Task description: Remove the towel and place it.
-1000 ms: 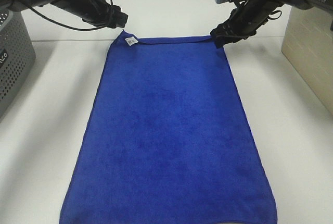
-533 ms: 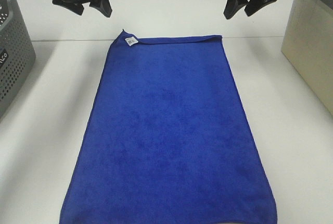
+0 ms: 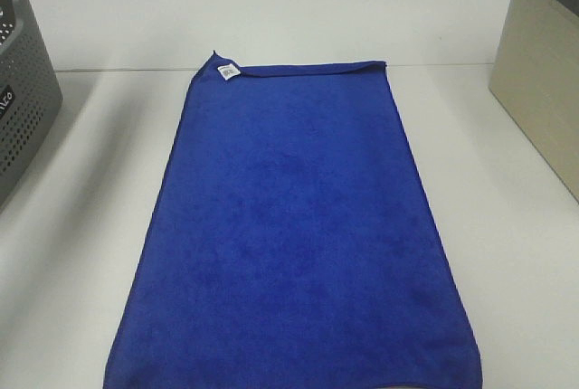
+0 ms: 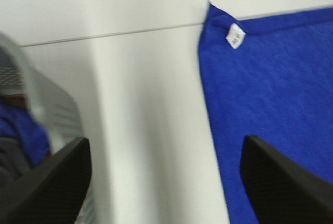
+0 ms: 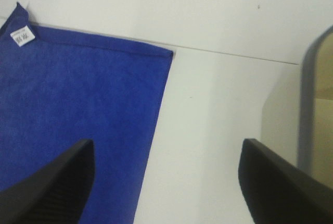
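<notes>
The towel (image 3: 294, 235) is a large deep-blue cloth lying flat on the white table, its long side running from the far side toward the near edge, with a small white tag (image 3: 227, 71) at its far left corner. Neither arm shows in the exterior high view. In the left wrist view my left gripper (image 4: 164, 182) is open with nothing between its fingers, above bare table beside the towel (image 4: 270, 104) and its tag (image 4: 235, 35). My right gripper (image 5: 164, 182) is open and empty too, over the towel's (image 5: 78, 109) far right corner region.
A grey perforated basket (image 3: 23, 90) stands at the left edge; in the left wrist view the basket (image 4: 36, 125) holds something blue. A beige box (image 3: 543, 72) stands at the right, also seen as the box (image 5: 317, 109) in the right wrist view. The white table top goes on beyond a seam behind the towel.
Both arms have lifted away from the towel's far corners and left the exterior high view. The towel lies as it lay, its far right corner released and flat.
</notes>
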Robot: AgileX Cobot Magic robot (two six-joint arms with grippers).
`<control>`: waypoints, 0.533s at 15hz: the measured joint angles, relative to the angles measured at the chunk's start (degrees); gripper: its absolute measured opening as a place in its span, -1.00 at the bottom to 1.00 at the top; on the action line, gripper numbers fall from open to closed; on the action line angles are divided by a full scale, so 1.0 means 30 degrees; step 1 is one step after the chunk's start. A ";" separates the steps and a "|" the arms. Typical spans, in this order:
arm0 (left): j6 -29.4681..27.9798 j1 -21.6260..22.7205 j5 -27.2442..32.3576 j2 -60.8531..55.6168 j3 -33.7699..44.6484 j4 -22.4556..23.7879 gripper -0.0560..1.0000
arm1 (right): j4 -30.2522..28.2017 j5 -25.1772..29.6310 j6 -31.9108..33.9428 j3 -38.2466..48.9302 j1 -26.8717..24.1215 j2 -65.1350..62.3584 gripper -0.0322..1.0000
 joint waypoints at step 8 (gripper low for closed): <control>-0.0477 0.2674 0.0038 -0.2922 0.2597 0.0974 0.51 | -0.0783 -0.0038 0.0592 0.5099 -0.2082 -0.4450 0.52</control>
